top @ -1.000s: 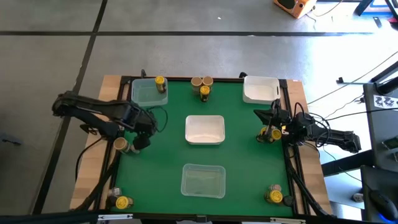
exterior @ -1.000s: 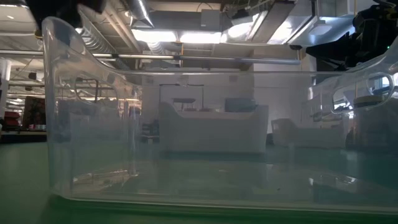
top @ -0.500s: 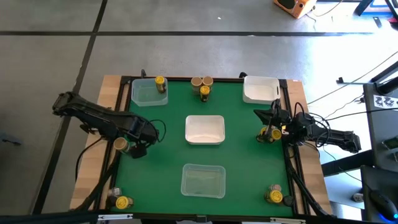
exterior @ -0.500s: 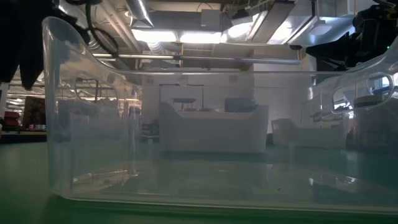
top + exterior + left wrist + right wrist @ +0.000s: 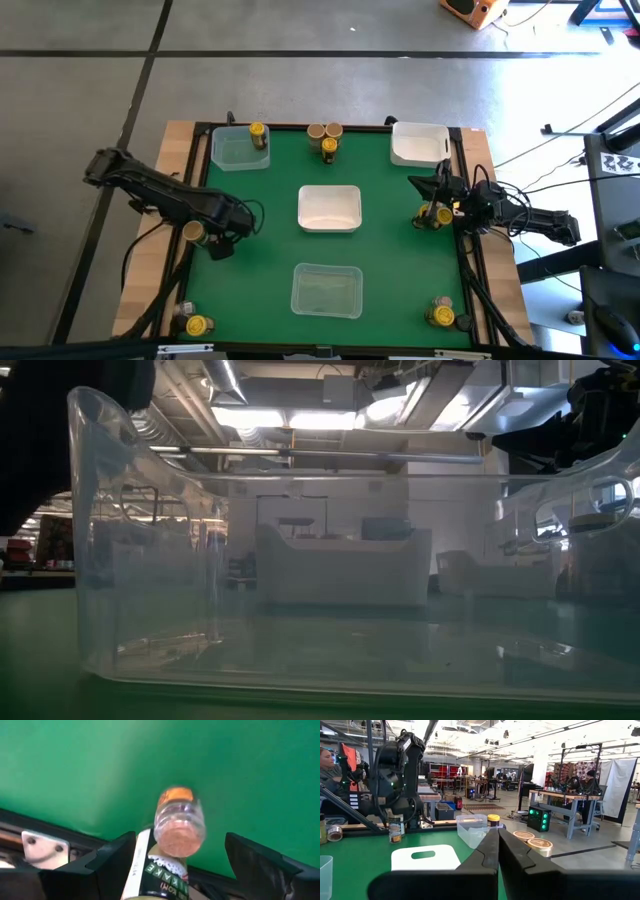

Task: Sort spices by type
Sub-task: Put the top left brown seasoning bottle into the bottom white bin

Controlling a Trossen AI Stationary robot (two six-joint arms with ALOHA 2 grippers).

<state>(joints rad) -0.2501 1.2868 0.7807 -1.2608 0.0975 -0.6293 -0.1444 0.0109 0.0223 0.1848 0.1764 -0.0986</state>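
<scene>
The left tool point(image 5: 177, 865) hangs with fingers apart over a tan-lidded spice jar point(image 5: 193, 232) at the counter's point(image 5: 390, 260) left edge — the jar upright, straight below. The right tool point(image 5: 437, 205), fingers together, waits far off at the right edge.

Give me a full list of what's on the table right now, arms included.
clear bins: two, back left corner, front centre
white bins: two, back right corner, table centre
yellow-lidded jars: at least five, at the back-left bin, back centre, front left, front right, right edge
tan-lidded jars: three, two at back centre, one at left edge
left gripper: open, by the left-edge jar
right gripper: shut, by the right-edge jar
</scene>
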